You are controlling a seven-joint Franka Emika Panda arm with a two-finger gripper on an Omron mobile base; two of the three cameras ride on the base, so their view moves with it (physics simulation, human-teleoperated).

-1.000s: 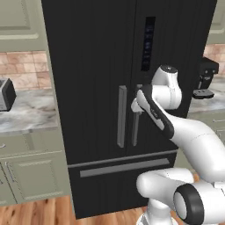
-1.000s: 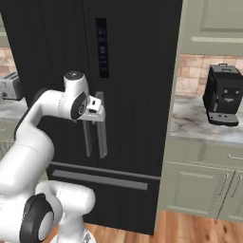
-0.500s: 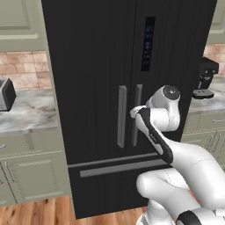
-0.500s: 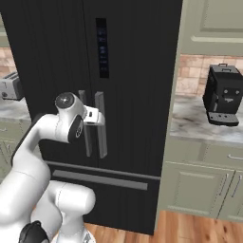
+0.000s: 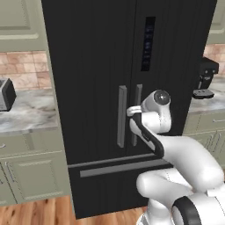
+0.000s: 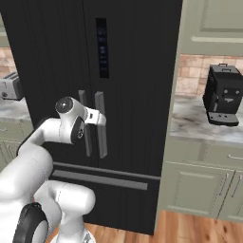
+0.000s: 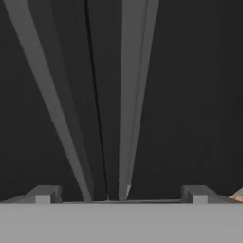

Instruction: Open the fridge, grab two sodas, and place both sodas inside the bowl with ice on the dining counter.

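You are facing a home kitchen: a tall black fridge, pale green cabinets, a brick backsplash, a coffee machine (on the marble desk) and a toaster.

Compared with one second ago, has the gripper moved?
Yes. The gripper has come down along the fridge front: it was near the top of the grey handles and is now lower on them, open, holding nothing.

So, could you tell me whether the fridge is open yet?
Shut: both fridge doors sit flush, handles side by side, no interior showing.
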